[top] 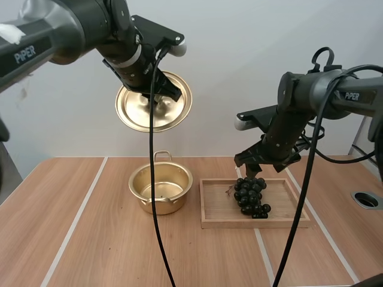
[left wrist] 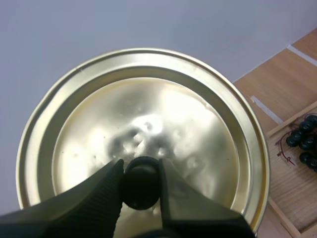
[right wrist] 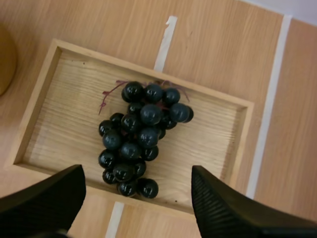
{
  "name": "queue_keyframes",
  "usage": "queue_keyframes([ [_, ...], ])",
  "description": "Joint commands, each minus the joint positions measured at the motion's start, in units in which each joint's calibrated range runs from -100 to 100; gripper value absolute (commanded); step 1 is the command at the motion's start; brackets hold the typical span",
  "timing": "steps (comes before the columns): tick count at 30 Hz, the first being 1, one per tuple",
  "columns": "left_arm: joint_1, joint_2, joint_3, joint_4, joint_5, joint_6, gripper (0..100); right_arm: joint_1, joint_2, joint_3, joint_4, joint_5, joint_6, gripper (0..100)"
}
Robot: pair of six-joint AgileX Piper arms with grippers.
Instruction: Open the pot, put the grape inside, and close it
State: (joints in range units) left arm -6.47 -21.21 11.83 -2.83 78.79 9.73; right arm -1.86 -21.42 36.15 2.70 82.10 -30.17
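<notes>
Jaws apart, right gripper (top: 258,169) hangs directly over grape bunch (right wrist: 140,136) in wooden tray (right wrist: 34,111), fingers (right wrist: 223,208) flanking bunch's long sides; nearer arm for pick. Left gripper (left wrist: 141,168) clamps lid (left wrist: 99,124) knob (left wrist: 141,191), lid held high above open pot (top: 160,186) beside tray.

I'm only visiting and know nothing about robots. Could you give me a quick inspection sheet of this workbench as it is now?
Surface: wooden table with pale stripes; round hole near its right edge.
Job's things: gold pot open and empty; lid held in the air; grapes lying in wooden tray beside the pot.
Clutter: nothing seen.
Grippers: left gripper shut on the lid's knob; right gripper open, over the grapes.
Cables: two black ones hang from the arms over the tabletop.
Surroundings: plain pale wall behind.
</notes>
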Motion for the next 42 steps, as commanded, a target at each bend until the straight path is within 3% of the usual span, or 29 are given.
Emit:
queue_keyframes([
  [1, -0.15, -2.50, -0.86, 0.18, -0.60, 0.03, 0, 0.11, 0.85, -0.30, 0.63, 2.73, 0.06, 100],
  [7, -0.15, -4.87, -0.86, 0.07, -0.60, 0.03, 0, 0.11, 2.43, 3.94, 1.08, 1.86, 0.06, 100],
  [14, -0.15, -5.54, -0.86, -1.83, 0.63, 0.03, 0, 0.11, 3.80, 10.53, 1.44, -9.87, -0.03, 100],
  [42, -0.15, -5.54, -0.86, -7.91, 2.47, 1.27, 0, 0.11, 19.04, 10.39, 6.42, -24.64, -6.38, 100],
])
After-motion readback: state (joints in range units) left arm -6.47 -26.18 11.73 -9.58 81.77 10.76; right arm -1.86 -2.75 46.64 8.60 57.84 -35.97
